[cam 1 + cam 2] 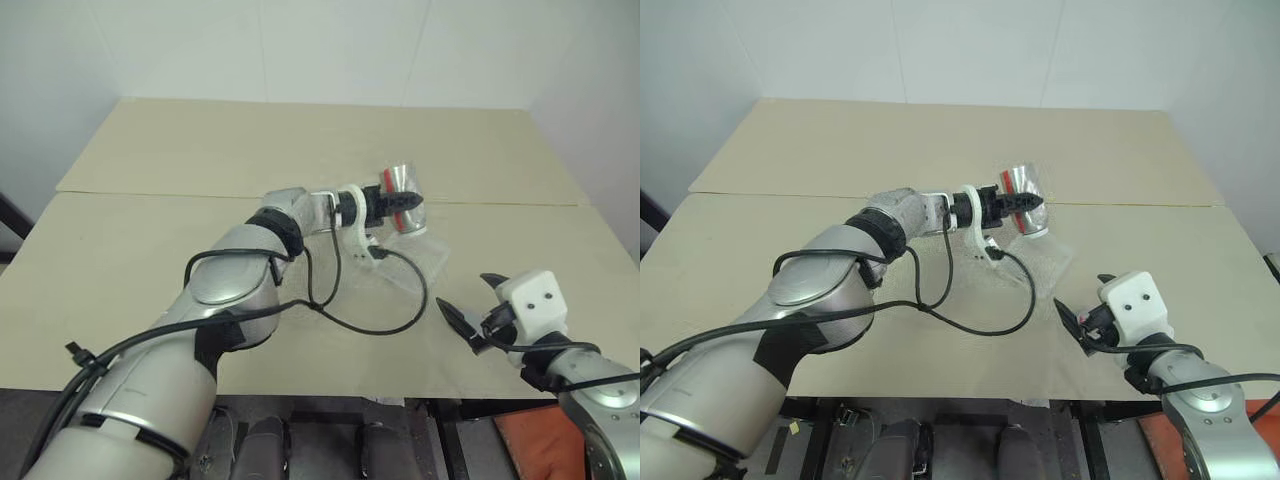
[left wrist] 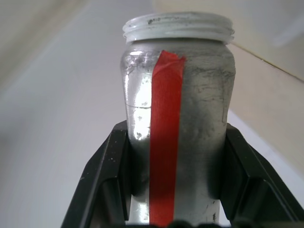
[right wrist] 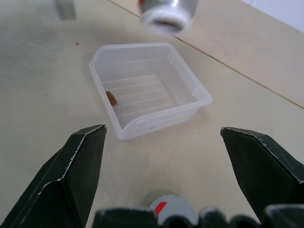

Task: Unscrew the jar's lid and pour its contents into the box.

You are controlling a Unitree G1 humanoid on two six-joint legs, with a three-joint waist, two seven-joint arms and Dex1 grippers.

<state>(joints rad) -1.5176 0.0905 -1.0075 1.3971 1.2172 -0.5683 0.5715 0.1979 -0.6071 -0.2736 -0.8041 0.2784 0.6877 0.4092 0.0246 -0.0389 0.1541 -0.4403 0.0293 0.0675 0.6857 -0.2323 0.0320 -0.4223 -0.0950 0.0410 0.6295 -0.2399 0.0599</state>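
Jar tipped above box

My left gripper (image 1: 398, 205) clamps the lidless jar (image 2: 178, 109), held on its side over the box (image 3: 190, 92). Small brown piece (image 3: 111, 98) lies inside the box. My right gripper (image 3: 164, 161) spread wide, holding nothing; lid (image 3: 171, 209) on the table just beneath it.

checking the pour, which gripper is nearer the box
Left. The left gripper holds the jar tipped right over the box. The right gripper hangs open off to the box's near right, apart from it.
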